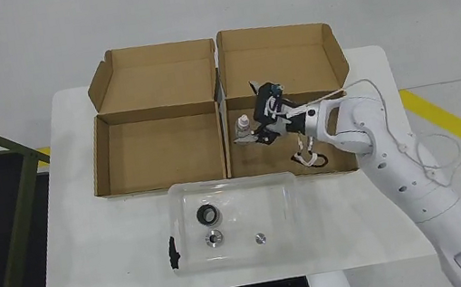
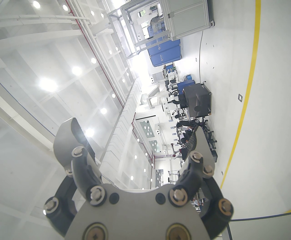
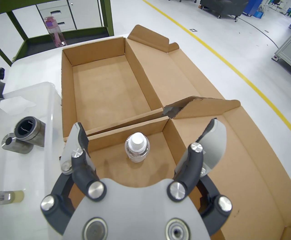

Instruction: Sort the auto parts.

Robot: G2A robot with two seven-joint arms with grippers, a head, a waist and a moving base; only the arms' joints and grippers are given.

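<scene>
One white-capped part (image 3: 137, 147) sits in the right-of-frame box (image 1: 280, 80). Right gripper (image 3: 146, 126) open and empty above it, left gripper (image 2: 135, 126) open too. Seemingly three parts left in the tray (image 1: 179, 193).

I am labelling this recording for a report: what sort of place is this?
Most likely a factory hall or industrial lab: a yellow line painted on the pale floor, blue machines and a metal-framed enclosure in the background.

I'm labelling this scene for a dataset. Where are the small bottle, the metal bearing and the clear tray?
small bottle (image 3: 137, 150), right wrist view, clear body.
metal bearing (image 3: 36, 134), right wrist view, outer wall.
clear tray (image 1: 264, 207), top view, bare floor.
</scene>
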